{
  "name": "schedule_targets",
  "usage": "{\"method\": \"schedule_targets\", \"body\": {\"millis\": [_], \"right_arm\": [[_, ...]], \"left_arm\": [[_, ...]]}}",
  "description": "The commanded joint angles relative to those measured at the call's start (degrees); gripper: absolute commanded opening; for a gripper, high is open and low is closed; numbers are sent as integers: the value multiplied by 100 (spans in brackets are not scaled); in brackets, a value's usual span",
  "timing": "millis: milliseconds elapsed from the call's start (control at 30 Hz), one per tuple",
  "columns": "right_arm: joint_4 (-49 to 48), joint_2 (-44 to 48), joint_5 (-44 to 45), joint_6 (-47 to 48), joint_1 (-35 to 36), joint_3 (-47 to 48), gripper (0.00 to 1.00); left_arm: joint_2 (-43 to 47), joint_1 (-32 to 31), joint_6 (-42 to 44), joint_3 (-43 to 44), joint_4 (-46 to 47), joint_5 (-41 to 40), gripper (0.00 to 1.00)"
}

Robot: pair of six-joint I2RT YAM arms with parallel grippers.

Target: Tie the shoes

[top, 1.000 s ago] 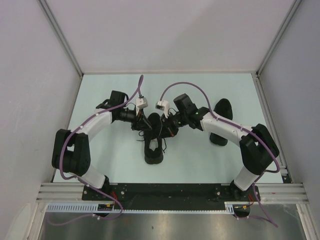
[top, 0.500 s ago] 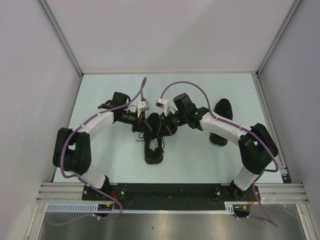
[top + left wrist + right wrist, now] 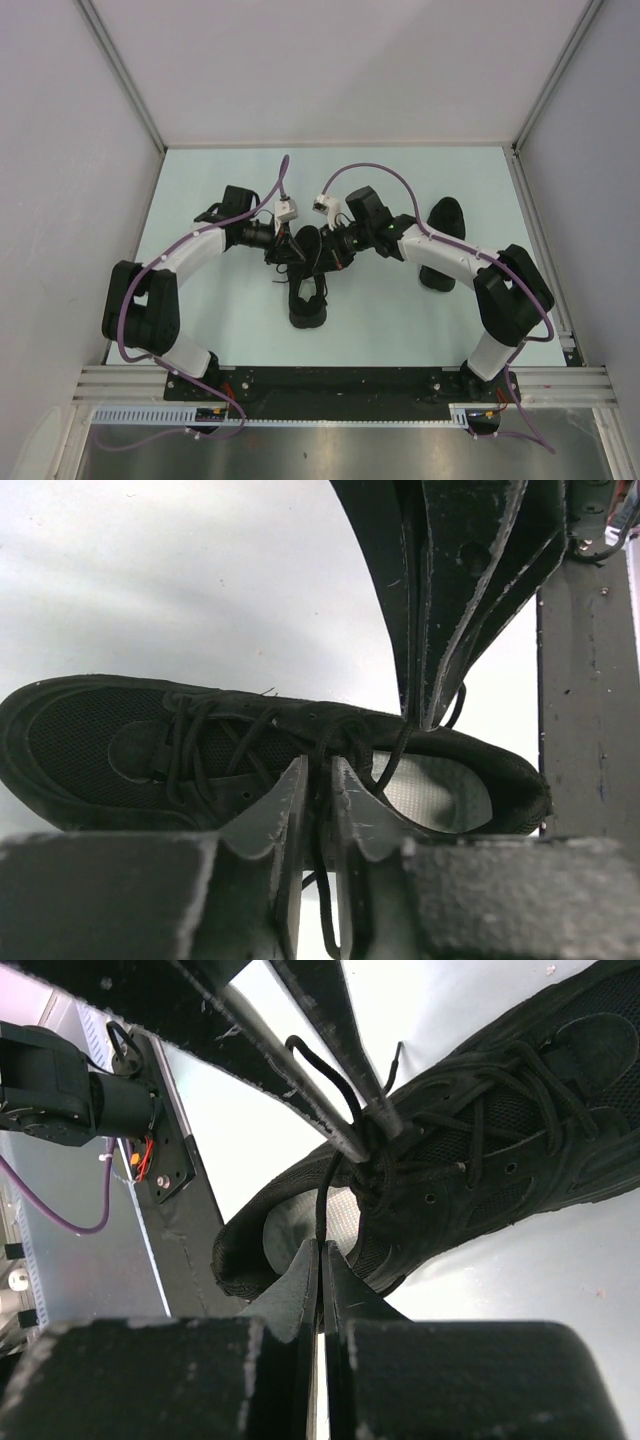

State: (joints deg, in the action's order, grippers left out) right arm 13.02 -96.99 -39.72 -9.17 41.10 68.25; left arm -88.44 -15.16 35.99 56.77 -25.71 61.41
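Observation:
The black sneaker point(image 3: 308, 300) lies mid-table with its heel toward the arm bases. It also shows in the left wrist view point(image 3: 110, 735) and the right wrist view point(image 3: 520, 1140), with its grey insole point(image 3: 435, 790) showing. My left gripper point(image 3: 290, 254) is above the laced part from the left, slightly open around a thin black lace point(image 3: 322, 820) that runs between its fingers. My right gripper point(image 3: 334, 256) comes from the right and is shut on another lace strand point(image 3: 320, 1200) rising from the eyelets. The two grippers sit close together over the shoe.
A second black shoe point(image 3: 442, 222) lies at the right, partly under my right arm. White walls close in the table on the left, far and right sides. A metal rail point(image 3: 340, 380) runs along the near edge.
Both grippers have shifted only slightly over the shoe, with the right wrist edging left. The right one stays shut on the laces.

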Motion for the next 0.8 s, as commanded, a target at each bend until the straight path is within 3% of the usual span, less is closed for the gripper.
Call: {"method": "schedule_targets", "body": {"millis": [0, 167, 333, 567, 767], "right_arm": [[-150, -30, 0, -59, -41, -5, 0], [-203, -39, -26, -164, -111, -5, 0], [-221, -66, -53, -278, -111, -5, 0], [-448, -153, -97, -612, -67, -5, 0], [-607, -294, -44, -902, -41, 4, 0]], "left_arm": [[-6, -57, 66, 123, 93, 38, 25], [-112, -84, 154, 194, -12, -32, 22], [28, -75, -3, 98, 197, 73, 0], [485, -84, -698, -333, 927, 214, 0], [609, -84, -751, -474, 910, 222, 0]]}}
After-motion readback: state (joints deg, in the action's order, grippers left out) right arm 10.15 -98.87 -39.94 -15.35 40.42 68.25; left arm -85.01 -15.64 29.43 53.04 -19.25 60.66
